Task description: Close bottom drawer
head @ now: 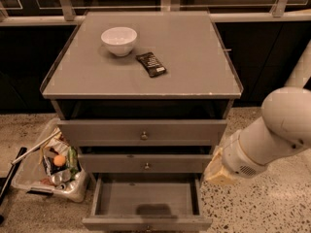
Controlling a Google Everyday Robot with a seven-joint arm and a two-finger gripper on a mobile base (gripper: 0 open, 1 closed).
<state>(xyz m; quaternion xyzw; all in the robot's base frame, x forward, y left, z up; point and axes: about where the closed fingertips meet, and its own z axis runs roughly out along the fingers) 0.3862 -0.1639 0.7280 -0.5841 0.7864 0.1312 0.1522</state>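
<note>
The bottom drawer (146,199) of the grey cabinet is pulled out toward me, showing a plain grey inside. Its thin front panel (146,223) lies at the lower edge of the view, with a small knob. The two drawers above it, the top one (142,132) and the middle one (145,163), stick out only slightly. My white arm (272,135) comes in from the right. Its beige end with the gripper (215,172) hangs beside the cabinet's right side, level with the middle drawer, above and to the right of the open drawer's right wall. It touches nothing that I can see.
A white bowl (119,40) and a dark wrapped bar (151,64) lie on the cabinet top (194,67). A clear bin of rubbish (51,166) stands on the speckled floor to the left of the drawers. A dark railing wall runs behind.
</note>
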